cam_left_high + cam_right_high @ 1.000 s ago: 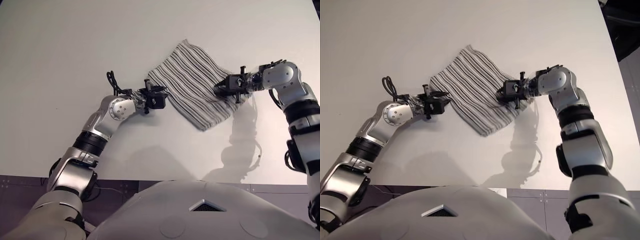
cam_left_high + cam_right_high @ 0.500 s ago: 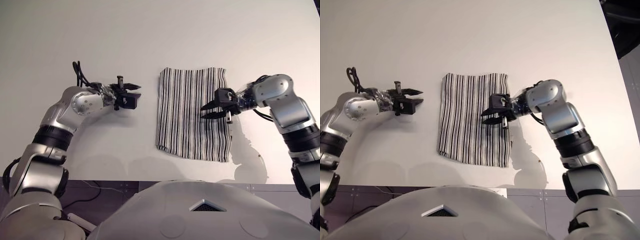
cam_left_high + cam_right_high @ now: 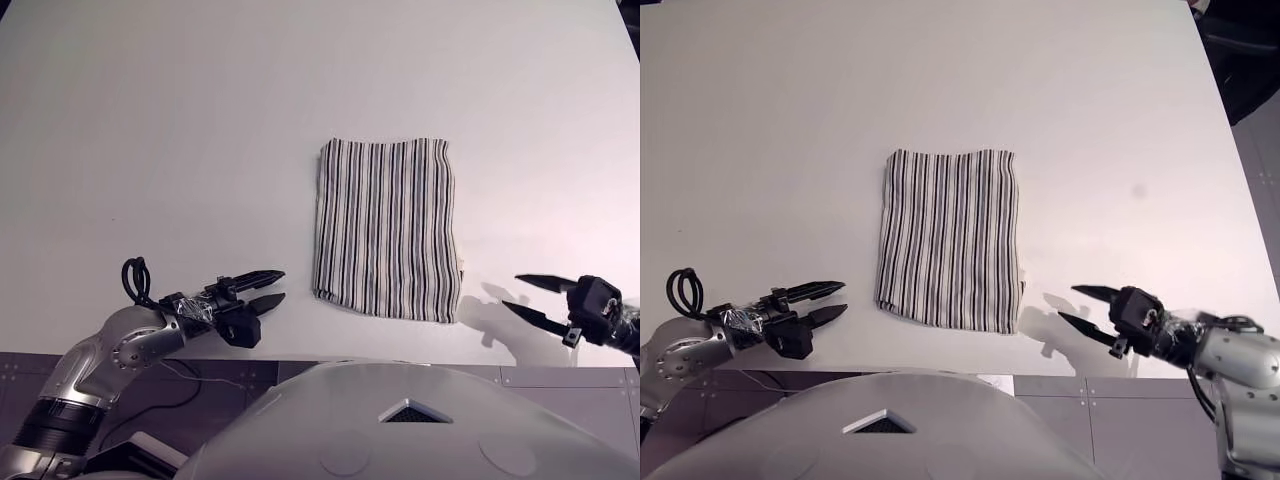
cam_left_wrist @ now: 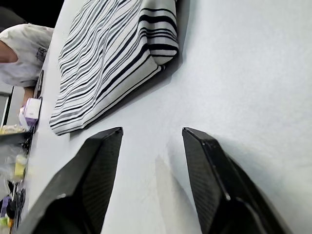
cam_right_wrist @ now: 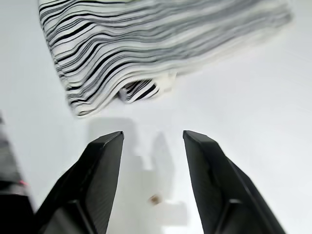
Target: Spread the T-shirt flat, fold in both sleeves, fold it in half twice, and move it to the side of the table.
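Note:
The striped T-shirt (image 3: 386, 226) lies folded into a neat rectangle on the white table (image 3: 180, 120), a little right of the middle and near the front edge. My left gripper (image 3: 268, 285) is open at the front edge, a short way left of the shirt's near corner, holding nothing. My right gripper (image 3: 522, 294) is open too, low at the front right, clear of the shirt's right side. The left wrist view has the folded shirt (image 4: 114, 53) beyond the open fingers (image 4: 100, 165). The shirt's edge (image 5: 146, 44) also lies ahead of the right fingers (image 5: 105, 170).
Bare white tabletop (image 3: 770, 120) stretches wide to the left, to the far side and to the right of the shirt. The table's front edge (image 3: 300, 358) runs just below both grippers. Dark floor shows past the right edge (image 3: 1245, 70).
Both arms have drawn back from the shirt toward the table's front edge, open and empty. A little earlier they were at the shirt's sides; it now lies flat and still.

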Robot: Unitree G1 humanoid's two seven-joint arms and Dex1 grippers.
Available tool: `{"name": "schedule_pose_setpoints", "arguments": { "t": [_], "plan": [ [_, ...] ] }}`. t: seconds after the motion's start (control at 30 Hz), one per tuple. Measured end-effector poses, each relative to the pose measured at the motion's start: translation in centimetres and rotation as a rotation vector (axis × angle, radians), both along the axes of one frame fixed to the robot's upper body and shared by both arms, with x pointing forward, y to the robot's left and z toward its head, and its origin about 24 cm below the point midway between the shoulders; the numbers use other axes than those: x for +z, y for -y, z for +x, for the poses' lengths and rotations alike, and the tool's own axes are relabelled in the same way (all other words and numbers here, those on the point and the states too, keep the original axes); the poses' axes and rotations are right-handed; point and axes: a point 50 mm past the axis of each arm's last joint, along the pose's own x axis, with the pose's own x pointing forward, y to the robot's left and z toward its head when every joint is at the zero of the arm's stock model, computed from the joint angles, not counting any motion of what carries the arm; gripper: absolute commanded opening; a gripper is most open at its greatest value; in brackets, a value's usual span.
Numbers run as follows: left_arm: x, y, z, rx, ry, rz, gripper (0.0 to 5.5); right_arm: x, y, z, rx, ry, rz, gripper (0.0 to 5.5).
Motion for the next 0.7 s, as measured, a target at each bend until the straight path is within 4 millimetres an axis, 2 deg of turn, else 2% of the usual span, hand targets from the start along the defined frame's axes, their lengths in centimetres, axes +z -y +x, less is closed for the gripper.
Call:
{"name": "schedule_pose_setpoints", "arguments": {
  "t": [0.1,0.23,0.37,0.53,0.57,0.63,0.7],
  "plan": [
    [-0.8,-0.2,-0.2,0.31,-0.297,-0.224,2.28,-1.4,0.7,-0.4,-0.222,-0.187,0.108,2.23],
    [-1.0,-0.2,0.1,0.568,-0.614,-0.402,2.28,-2.2,0.3,-0.2,-0.4,-0.337,0.236,2.23],
    [-0.4,0.2,0.0,0.723,-0.937,-0.564,2.28,-2.4,-0.8,0.3,-0.481,-0.422,0.34,2.23],
    [0.6,1.5,0.0,0.803,-1.385,-0.678,2.28,-2.0,-2.4,1.2,-0.513,-0.457,0.386,2.23],
    [1.2,1.6,0.6,0.793,-1.378,-0.671,2.28,-1.7,-2.8,1.5,-0.486,-0.423,0.375,2.23],
    [1.9,1.5,1.6,0.771,-1.26,-0.622,2.28,-1.1,-3.2,1.7,-0.436,-0.371,0.339,2.23],
    [2.1,1.4,1.8,0.741,-1.167,-0.547,2.28,-0.9,-3.2,1.4,-0.418,-0.373,0.325,2.23]
  ]
}}
